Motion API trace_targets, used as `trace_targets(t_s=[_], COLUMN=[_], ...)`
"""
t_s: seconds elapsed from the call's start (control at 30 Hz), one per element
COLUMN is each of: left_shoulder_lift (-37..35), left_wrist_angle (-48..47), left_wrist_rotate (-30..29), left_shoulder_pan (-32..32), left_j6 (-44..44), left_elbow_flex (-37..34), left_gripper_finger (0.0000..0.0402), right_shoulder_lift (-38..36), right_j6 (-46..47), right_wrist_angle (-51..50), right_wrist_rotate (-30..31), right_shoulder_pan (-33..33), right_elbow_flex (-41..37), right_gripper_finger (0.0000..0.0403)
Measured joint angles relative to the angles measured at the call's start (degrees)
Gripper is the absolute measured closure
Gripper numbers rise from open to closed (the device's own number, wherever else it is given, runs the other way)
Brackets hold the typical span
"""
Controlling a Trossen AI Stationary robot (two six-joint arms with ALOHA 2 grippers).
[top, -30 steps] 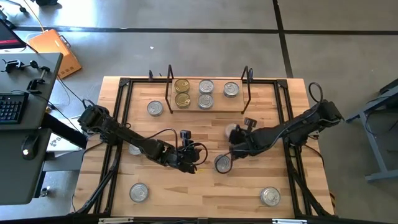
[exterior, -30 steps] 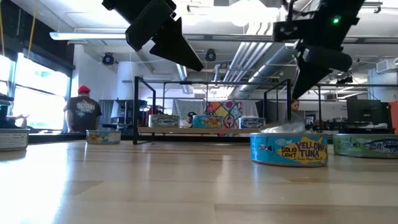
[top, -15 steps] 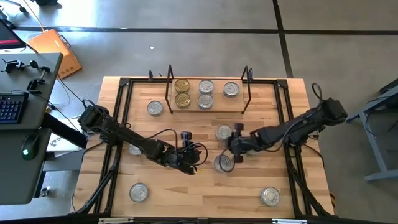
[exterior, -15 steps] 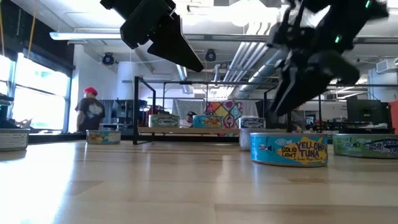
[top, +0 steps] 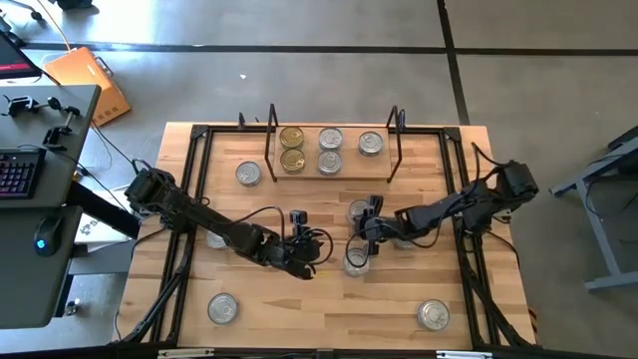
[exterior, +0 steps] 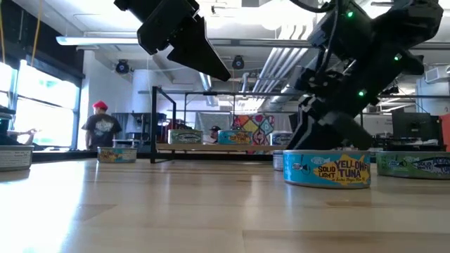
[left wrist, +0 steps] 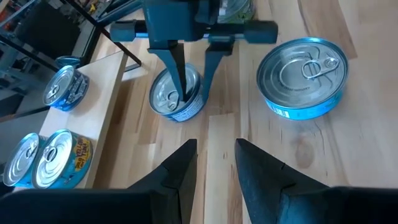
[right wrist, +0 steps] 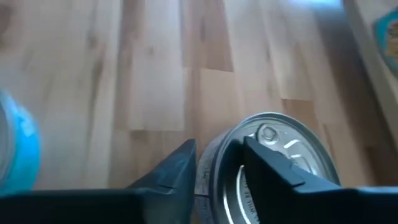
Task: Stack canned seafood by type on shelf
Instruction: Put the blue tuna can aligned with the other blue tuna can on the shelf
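Five tins stand on the shelf [top: 329, 176]: two gold-lidded [top: 291, 137], three silver [top: 330, 140]. Others rest on their bases on the table, among them a blue tuna tin [top: 356, 262] [exterior: 327, 169] and a silver tin [top: 359, 210] [left wrist: 177, 96] just beyond it. My right gripper [top: 357, 227] [right wrist: 214, 152] is open and low at that silver tin, slanting down from the table's right. One finger stands over the tin's lid [right wrist: 273, 155] and the other outside its wall. My left gripper [top: 311, 254] [left wrist: 214, 162] is open, raised above the table left of the blue tin. My right gripper straddles the silver tin's rim [right wrist: 214, 149] on the side toward the table's near edge, one finger [left wrist: 180, 81] above the lid and one [left wrist: 208, 68] beside the wall. Whether either finger touches the tin I cannot tell. The tin sits flat on the table.
Loose tins lie at the far left [top: 248, 175], under my left arm [top: 216, 240], near left [top: 222, 307] and near right [top: 433, 315]. Black frame rails [top: 194, 189] run along the table's sides. A desk with a keyboard [top: 18, 175] stands off the left edge. A person stands in the room behind.
My right gripper has moved toward the table's left edge and come down from above the blue tin's height to the silver tin behind it. My left arm has kept still. The person in the background has walked about.
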Motion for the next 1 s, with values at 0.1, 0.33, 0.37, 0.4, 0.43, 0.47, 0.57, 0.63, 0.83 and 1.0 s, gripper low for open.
trace_targets(t_s=[0.1,0.33,0.37,0.4,0.43,0.47,0.57,0.63,0.83,1.0], left_shoulder_lift=[0.0,0.0,0.0,0.0,0.0,0.0,0.0,0.0,0.0,0.0], left_wrist_angle=[-0.1,-0.1,-0.1,-0.1,-0.1,-0.1,-0.1,-0.1,-0.1,-0.1], left_wrist_rotate=[0.0,0.0,0.0,0.0,0.0,0.0,0.0,0.0,0.0,0.0], left_shoulder_pan=[0.0,0.0,0.0,0.0,0.0,0.0,0.0,0.0,0.0,0.0], left_j6=[-0.4,-0.4,-0.4,-0.4,-0.4,-0.4,-0.4,-0.4,-0.4,-0.4], left_elbow_flex=[0.0,0.0,0.0,0.0,0.0,0.0,0.0,0.0,0.0,0.0], left_gripper_finger=[0.0298,0.0298,0.0298,0.0298,0.0298,0.0298,0.0298,0.0298,0.0298,0.0298], right_shoulder_lift=[2.8,3.8,3.2,2.5,1.6,0.7,-2.3,-4.0,-6.8,-6.9], right_j6=[2.1,4.5,4.3,4.0,3.8,3.8,3.4,2.9,-0.2,-3.8], right_wrist_angle=[-0.4,-2.9,-3.8,-4.7,-5.3,-5.9,-7.6,-8.9,-8.5,-7.5], right_wrist_rotate=[4.4,13.6,14.2,14.5,14.5,14.2,13.5,13.5,16.6,21.6], right_shoulder_pan=[1.0,5.3,6.1,6.8,7.4,8.0,9.2,9.6,9.9,9.7], right_elbow_flex=[0.3,0.1,-0.1,-0.3,-0.4,-0.5,-0.6,-0.7,-0.6,-0.6], right_gripper_finger=[0.0348,0.0390,0.0395,0.0398,0.0399,0.0399,0.0401,0.0402,0.0403,0.0403])
